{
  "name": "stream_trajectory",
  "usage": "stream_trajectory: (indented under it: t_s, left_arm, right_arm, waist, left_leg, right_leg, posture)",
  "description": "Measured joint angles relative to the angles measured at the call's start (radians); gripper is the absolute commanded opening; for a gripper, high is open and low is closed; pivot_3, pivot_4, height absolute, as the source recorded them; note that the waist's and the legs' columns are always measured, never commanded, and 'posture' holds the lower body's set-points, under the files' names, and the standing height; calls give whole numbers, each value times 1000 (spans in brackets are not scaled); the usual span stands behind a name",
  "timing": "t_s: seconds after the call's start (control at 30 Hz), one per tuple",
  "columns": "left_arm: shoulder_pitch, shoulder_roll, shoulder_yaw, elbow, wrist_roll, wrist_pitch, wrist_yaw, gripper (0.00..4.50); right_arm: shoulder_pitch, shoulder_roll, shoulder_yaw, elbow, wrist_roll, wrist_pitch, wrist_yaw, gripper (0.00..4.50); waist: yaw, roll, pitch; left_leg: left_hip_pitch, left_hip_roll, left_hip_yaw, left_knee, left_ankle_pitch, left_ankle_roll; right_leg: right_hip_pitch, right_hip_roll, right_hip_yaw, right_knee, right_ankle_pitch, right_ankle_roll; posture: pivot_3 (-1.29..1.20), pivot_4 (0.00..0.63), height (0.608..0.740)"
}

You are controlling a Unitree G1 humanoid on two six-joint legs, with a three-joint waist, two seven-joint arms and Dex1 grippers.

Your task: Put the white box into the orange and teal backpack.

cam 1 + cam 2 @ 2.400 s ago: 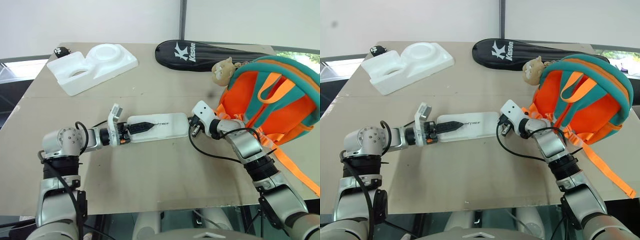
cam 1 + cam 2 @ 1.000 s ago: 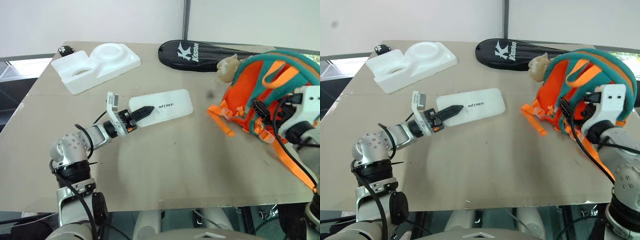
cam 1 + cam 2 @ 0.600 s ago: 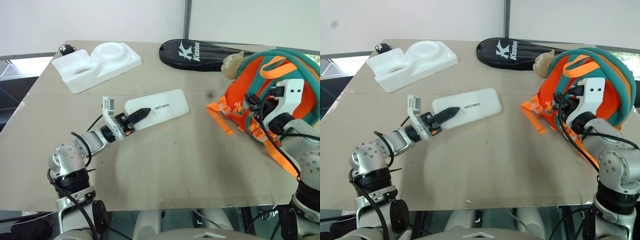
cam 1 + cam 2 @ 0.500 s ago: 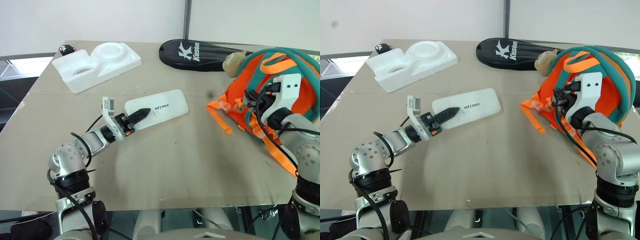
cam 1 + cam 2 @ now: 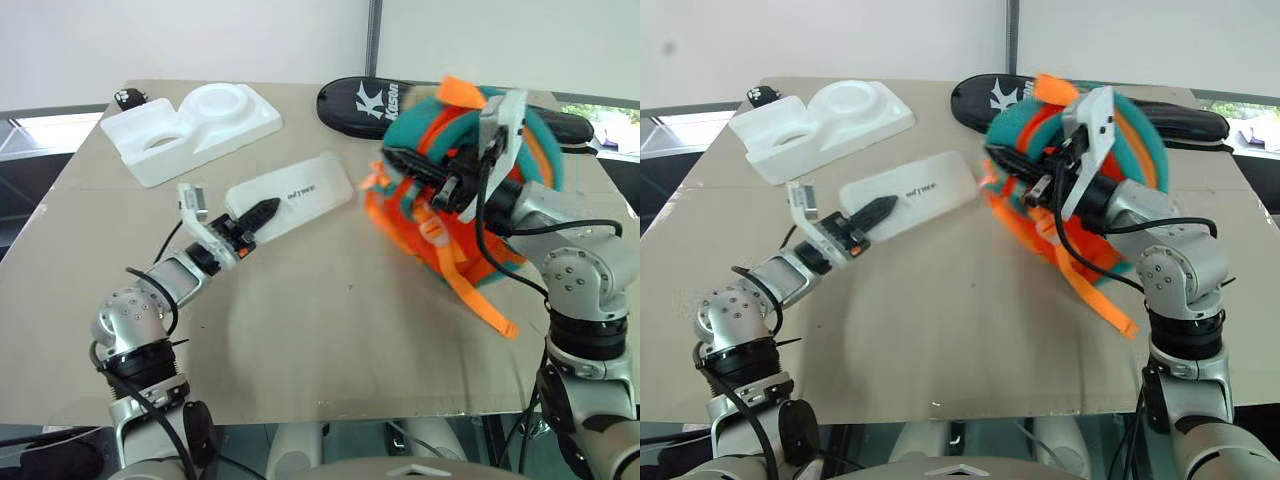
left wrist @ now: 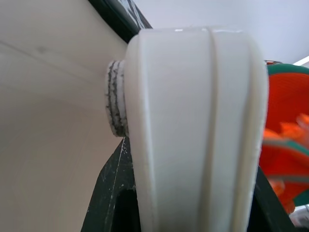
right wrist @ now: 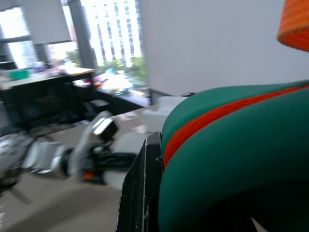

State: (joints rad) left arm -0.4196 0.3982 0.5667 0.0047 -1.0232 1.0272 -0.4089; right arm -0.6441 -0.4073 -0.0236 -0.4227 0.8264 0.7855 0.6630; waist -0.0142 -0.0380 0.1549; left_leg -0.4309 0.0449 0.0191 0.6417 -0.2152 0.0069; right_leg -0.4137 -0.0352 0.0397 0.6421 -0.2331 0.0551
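Left eye view: the left gripper (image 5: 262, 212) clamps one end of the white box (image 5: 292, 190), lifted over the table (image 5: 330, 330). The right gripper (image 5: 452, 190), shut tight, grips the orange and teal backpack's (image 5: 450, 150) teal rim. Best to line the box up with the opening slowly. That opening is blurry and hard to see.
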Motion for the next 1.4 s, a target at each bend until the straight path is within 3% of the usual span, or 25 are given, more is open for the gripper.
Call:
stream_trajectory:
  t_s: [0.13, 0.2, 0.33, 0.6, 0.93, 1.07, 1.23, 1.4]
  left_arm:
    - [33, 43, 40, 6, 2, -50, 3, 977]
    - [59, 77, 49, 6, 2, -63, -10, 977]
    - [108, 141, 56, 6, 6, -74, -57, 977]
    - [119, 321, 46, -49, -37, -60, -298, 976]
    - [90, 473, -155, -232, 13, -148, -612, 969]
    - [66, 500, -155, -216, -1, -124, -642, 969]
    - [35, 532, -112, -179, -147, -5, -676, 969]
    - [128, 571, -50, -230, -252, 76, -709, 969]
  right_arm:
    - [42, -91, 9, -62, 73, 48, 72, 0]
    - [88, -162, 46, -68, -6, 21, 85, 0]
    - [156, -195, 77, 9, -137, -43, 95, 0]
    - [230, -275, 82, 29, -203, -135, 187, 0]
    - [247, -271, -19, 51, -148, -98, 175, 0]
    - [227, -271, -32, 51, -116, -40, 145, 0]
    - [195, -260, -35, 54, -92, 24, 98, 0]
    - [193, -247, -46, 82, -79, 38, 76, 0]
  waist:
    - [4, 0, 0]
    - [3, -1, -1]
    - [1, 0, 0]
    - [11, -2, 0]
    - [2, 1, 3]
    - [0, 1, 4]
    - [0, 1, 4]
    - [-2, 2, 4]
  left_leg:
    - [0, -1, 0, 0, 0, 0]
    - [1, -1, 0, 1, 0, 0]
    - [1, -1, 0, 1, 0, 0]
    - [0, -1, 0, 1, 0, 0]
    - [1, 0, 1, 1, 0, 0]
    - [1, 1, 1, 1, 0, 0]
    - [0, 1, 1, 1, 0, 0]
    - [1, 1, 1, 1, 0, 0]
  right_leg:
    - [0, -1, -1, 0, 0, 0]
    - [1, -1, -1, 0, 0, 0]
    - [1, -1, 0, 1, 0, 0]
    - [1, -2, -1, 0, 0, 0]
    - [1, 0, 1, 0, 0, 0]
    - [0, 1, 0, 0, 0, 0]
    - [0, 1, 0, 0, 0, 0]
    - [0, 0, 0, 0, 0, 0]
  posture:
    - [0, 150, 740]
    - [0, 150, 740]
    - [0, 150, 740]
    - [0, 150, 740]
    - [0, 150, 740]
    - [0, 150, 740]
    - [0, 150, 740]
    - [0, 150, 740]
